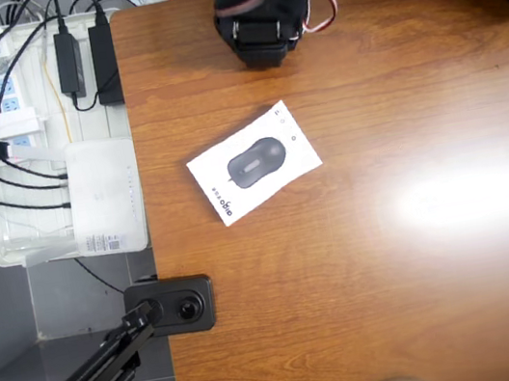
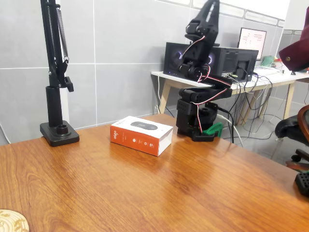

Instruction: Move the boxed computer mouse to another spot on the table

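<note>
Lying flat on the table (image 1: pixel 400 303), the boxed computer mouse (image 1: pixel 254 162) sits near the arm (image 2: pixel 200 72).

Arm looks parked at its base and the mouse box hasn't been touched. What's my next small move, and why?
Probably unfold the arm and swing it out over the boxed computer mouse. The box lies flat and skewed on the table, apart from the arm's base, with nothing holding it. The gripper's state is hard to tell, so open the fingers on the way.
</note>
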{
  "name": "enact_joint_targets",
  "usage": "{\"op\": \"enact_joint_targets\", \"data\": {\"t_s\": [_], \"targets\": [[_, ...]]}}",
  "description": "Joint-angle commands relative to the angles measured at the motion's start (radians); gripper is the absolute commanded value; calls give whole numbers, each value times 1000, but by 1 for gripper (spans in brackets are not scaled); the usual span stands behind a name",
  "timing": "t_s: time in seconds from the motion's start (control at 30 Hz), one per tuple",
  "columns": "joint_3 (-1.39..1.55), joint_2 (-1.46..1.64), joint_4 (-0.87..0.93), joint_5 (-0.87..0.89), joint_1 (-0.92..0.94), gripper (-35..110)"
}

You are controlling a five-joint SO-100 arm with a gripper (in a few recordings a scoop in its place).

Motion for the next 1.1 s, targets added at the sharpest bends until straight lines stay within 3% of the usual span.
{"op": "enact_joint_targets", "data": {"t_s": [0.0,0.17,0.27,1.07], "targets": [[-3,0,-17,-23,-8,0],[-3,0,-15,247,-9,0],[-3,0,-15,318,-9,0],[-3,0,-15,324,-9,0]]}}
